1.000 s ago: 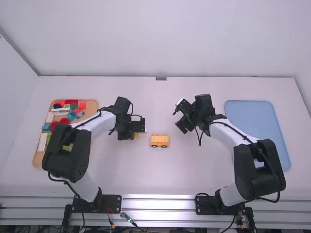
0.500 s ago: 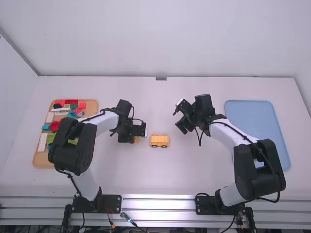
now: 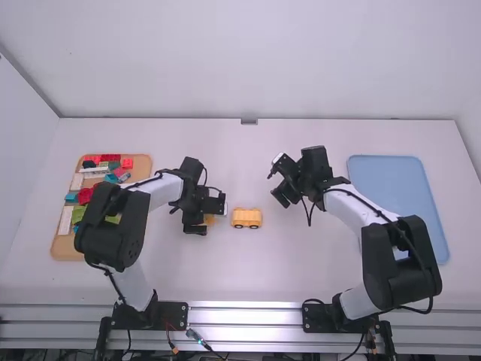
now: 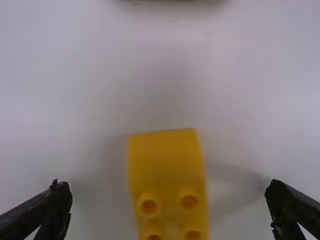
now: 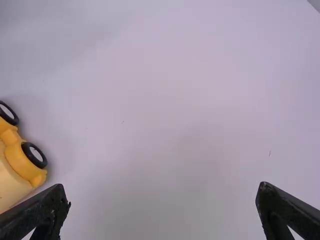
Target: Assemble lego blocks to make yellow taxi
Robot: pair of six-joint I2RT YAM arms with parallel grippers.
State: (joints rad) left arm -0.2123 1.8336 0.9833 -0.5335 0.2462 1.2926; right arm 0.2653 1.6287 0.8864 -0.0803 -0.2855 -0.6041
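Left gripper (image 3: 208, 217) has opened its fingers wider, with yellow block (image 3: 210, 219) between them but not held, beside the yellow car (image 3: 246, 218) near the frame's middle, and right gripper (image 3: 276, 183), upper right of car, stands wide open, empty.

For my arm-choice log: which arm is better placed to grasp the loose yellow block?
Left, likely: the left gripper is open over the yellow block; the right gripper is farther off, past the wheeled base.
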